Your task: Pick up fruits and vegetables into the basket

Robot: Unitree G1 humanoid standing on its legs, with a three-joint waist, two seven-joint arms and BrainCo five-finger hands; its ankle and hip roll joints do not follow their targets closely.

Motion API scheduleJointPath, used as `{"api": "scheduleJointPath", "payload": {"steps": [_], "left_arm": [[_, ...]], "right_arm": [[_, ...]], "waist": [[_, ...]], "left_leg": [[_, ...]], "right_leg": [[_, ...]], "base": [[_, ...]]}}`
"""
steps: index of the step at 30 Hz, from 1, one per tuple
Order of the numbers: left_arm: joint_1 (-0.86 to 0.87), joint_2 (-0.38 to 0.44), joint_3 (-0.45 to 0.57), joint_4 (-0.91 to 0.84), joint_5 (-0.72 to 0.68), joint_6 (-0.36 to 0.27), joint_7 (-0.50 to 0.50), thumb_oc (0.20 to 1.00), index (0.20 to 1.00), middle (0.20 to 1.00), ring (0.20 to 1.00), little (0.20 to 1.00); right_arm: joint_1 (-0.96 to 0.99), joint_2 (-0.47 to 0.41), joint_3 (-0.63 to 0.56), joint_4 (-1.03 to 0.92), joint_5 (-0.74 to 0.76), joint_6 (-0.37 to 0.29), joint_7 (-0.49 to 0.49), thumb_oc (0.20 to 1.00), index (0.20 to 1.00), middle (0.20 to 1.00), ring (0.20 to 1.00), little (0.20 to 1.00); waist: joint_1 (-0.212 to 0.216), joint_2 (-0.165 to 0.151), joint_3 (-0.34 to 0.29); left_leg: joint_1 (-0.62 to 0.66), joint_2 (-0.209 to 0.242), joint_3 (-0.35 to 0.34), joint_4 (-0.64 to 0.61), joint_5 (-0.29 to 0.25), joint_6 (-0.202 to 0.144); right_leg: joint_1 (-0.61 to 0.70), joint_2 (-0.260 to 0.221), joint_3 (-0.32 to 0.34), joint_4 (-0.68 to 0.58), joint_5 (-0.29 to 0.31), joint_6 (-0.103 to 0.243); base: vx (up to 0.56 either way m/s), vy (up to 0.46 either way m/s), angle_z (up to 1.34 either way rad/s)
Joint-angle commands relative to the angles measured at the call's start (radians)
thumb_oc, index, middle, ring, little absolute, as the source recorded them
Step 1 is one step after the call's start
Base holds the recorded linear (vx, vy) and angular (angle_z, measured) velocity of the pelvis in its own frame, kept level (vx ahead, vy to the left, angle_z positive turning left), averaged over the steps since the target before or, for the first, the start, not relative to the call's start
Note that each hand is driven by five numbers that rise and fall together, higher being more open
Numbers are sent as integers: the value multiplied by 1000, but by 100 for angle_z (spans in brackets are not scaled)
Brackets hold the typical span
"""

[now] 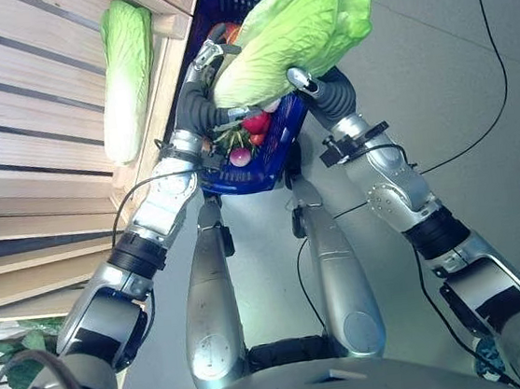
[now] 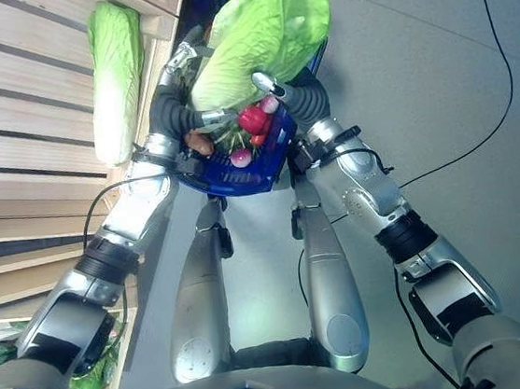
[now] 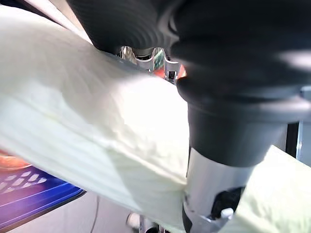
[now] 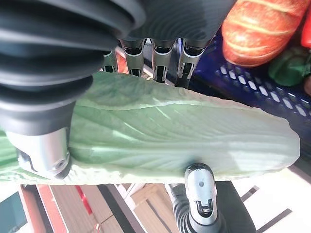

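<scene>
Both hands, left hand [image 1: 210, 57] and right hand [image 1: 308, 84], grasping cabbage [image 1: 293, 26] over blue basket [image 1: 256, 178], second cabbage [image 1: 124, 74] on wooden rack [image 1: 15, 110]

No text, label, number or sign can be read on anything here.

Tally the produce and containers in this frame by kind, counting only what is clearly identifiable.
Cabbages: 2, one held over the basket, one on the wooden shelf
Baskets: 1, blue
Radishes or similar red items in the basket: several, exact count unclear
Total clearly countable: 3
</scene>
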Motion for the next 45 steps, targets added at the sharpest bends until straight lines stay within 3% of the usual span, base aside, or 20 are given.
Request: {"api": "scheduleJointPath", "payload": {"steps": [1,18,28,38,45], "left_arm": [[-7,-11,156,-1,-130,-72,90,1000,1000,1000,1000,1000],[-5,7,230,122,-170,-106,136,1000,1000,1000,1000,1000],[-30,5,225,174,-181,-101,144,1000,1000,1000,1000,1000],[-135,5,185,277,-237,-88,91,1000,1000,1000,1000,1000],[-204,6,156,347,-279,-76,45,1000,1000,1000,1000,1000]], "right_arm": [[37,11,-43,-116,-43,-21,2,200,200,200,200,200],[24,-40,-41,-23,-91,13,-29,200,200,200,200,200],[-35,-43,-6,111,-133,132,-88,200,200,200,200,200],[-264,-56,57,508,-162,240,-115,200,200,200,200,200],[-405,-25,39,815,-151,297,-30,200,200,200,200,200]], "waist": [[-2,5,-31],[-4,29,-31],[6,41,-31],[49,75,-31],[82,98,-31]], "left_leg": [[-21,-69,12,1,-26,21],[-28,-70,10,5,-17,17],[-31,-75,6,21,-23,14],[-48,-85,-8,51,-29,11],[-55,-96,-23,66,-31,13]], "right_leg": [[49,38,-65,58,-105,46],[42,33,-67,69,-116,35],[39,25,-73,82,-124,33],[24,3,-99,111,-131,30],[16,-6,-114,134,-138,29]], "base": [[0,0,0],[0,0,0],[0,0,0],[7,-9,4],[22,-24,8]]}}
